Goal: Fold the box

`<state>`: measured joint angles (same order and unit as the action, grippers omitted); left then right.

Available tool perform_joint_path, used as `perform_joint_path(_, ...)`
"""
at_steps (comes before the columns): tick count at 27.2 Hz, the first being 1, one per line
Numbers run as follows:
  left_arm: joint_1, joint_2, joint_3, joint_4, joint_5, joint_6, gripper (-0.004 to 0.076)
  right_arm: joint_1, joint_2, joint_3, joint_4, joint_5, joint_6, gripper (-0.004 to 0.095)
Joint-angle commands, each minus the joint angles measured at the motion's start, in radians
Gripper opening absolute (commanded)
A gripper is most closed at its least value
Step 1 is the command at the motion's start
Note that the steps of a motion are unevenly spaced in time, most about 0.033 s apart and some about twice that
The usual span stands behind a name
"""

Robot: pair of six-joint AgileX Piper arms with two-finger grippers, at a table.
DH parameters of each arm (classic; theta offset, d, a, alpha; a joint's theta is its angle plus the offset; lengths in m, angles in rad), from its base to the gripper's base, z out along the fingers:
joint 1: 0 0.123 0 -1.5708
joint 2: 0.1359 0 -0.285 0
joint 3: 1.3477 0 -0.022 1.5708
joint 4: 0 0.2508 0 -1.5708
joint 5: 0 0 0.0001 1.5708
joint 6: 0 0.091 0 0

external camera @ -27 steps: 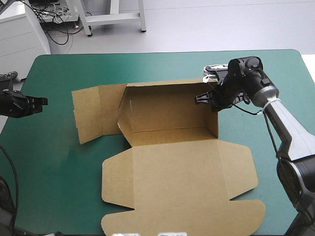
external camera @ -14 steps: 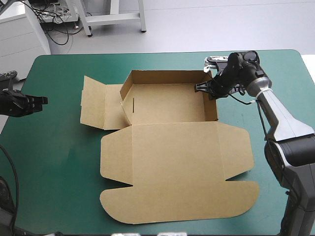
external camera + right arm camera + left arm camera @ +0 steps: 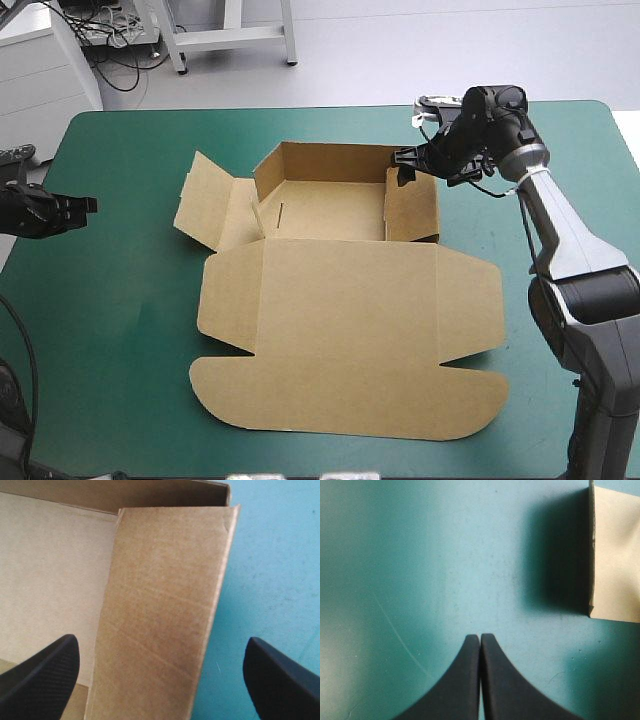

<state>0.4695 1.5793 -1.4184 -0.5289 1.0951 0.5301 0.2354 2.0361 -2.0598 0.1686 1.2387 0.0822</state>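
Table cover (image 3: 110, 330): teal-green, matte and smooth, with a few faint scuff lines visible in the left wrist view. Box (image 3: 340, 300): one cut sheet of brown board, sitting mid-table and a little toward the far edge, part-formed into an open tray. Lid (image 3: 350, 340) is the largest panel. It lies flat on the cover toward the near edge, with stepped side tabs and a long tuck strip with rounded corners. Tray (image 3: 325, 205) sits beyond the lid, with a rectangular floor and the far wall upright. Right wall (image 3: 410, 208) is a plain rectangular panel folded inward, sloping over the tray floor; the right wrist view shows a fibrous surface with faint diagonal creases and a raw cut edge. Left flap (image 3: 205, 205) is splayed outward from the tray and tilted up off the cover. Right gripper (image 3: 405, 170) is at the tray's far right corner with its black fingers (image 3: 42, 672) spread wide and holding nothing. The right wall slopes between them, one finger over the tray floor and the other over bare cover; finger surfaces are finely stippled. Whether they touch the board cannot be told. Left gripper (image 3: 78, 207) is near the table's left edge, well apart from the box. Its smooth fingers are pressed together into one pointed arch (image 3: 480, 640) and hold nothing.
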Motion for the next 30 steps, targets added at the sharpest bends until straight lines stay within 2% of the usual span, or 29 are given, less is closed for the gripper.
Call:
perform_joint_path(1, 0.002, -0.046, -0.026, -0.044, -0.018, -0.011, -0.0032, -0.007, -0.128, -0.032, 0.018, 0.011, 0.028, 0.0829)
perform_joint_path(6, 0.002, -0.046, -0.026, -0.047, -0.018, -0.011, -0.0032, -0.004, -0.255, 0.042, -0.029, 0.011, 0.044, 0.0829)
perform_joint_path(13, 0.002, -0.046, -0.026, -0.05, -0.018, -0.011, -0.0032, -0.004, -0.302, 0.186, -0.036, 0.009, 0.044, 0.0829)
perform_joint_path(19, 0.002, -0.046, -0.026, -0.05, -0.018, -0.011, -0.0032, -0.004, -0.232, 0.188, -0.036, -0.04, 0.044, 0.0829)
perform_joint_path(30, 0.002, -0.046, -0.026, -0.05, -0.031, -0.011, -0.0032, -0.004, -0.092, 0.186, -0.024, -0.066, 0.037, 0.0829)
